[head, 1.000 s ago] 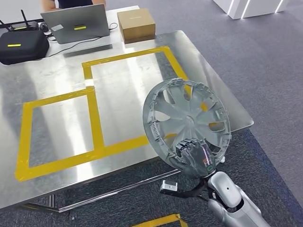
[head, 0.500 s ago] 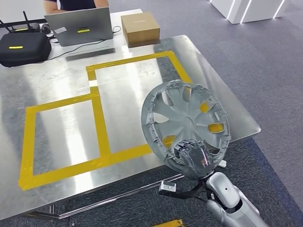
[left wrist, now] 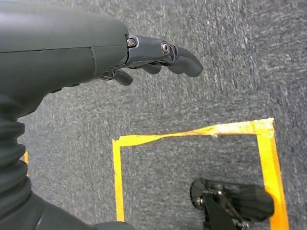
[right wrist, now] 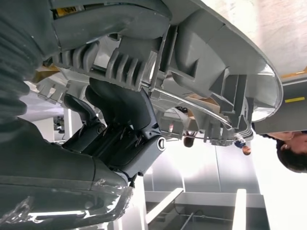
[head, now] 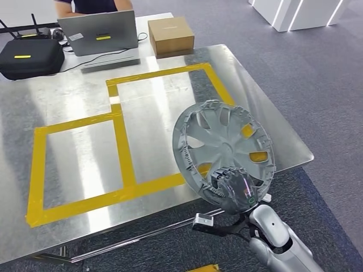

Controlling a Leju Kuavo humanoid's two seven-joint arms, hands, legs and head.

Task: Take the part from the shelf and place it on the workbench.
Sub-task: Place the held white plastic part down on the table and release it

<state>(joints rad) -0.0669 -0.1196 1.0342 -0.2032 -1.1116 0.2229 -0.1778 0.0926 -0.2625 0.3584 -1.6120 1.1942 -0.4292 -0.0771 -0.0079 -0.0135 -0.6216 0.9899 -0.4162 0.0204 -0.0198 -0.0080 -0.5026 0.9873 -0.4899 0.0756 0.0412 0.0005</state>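
Head view: the hubcap (head: 224, 153) is gripped by its lower rim in the right hand (head: 231, 190) and held tilted above the near right corner of the table (head: 77, 96), over its front edge.

Left wrist view: the left hand (left wrist: 108, 52) is seen above carpet, fingers extended and loose, nothing held.

Right wrist view: fingers (right wrist: 119, 110) are curled around the hubcap's ribbed rim.

Person (head: 92, 5) cut off above
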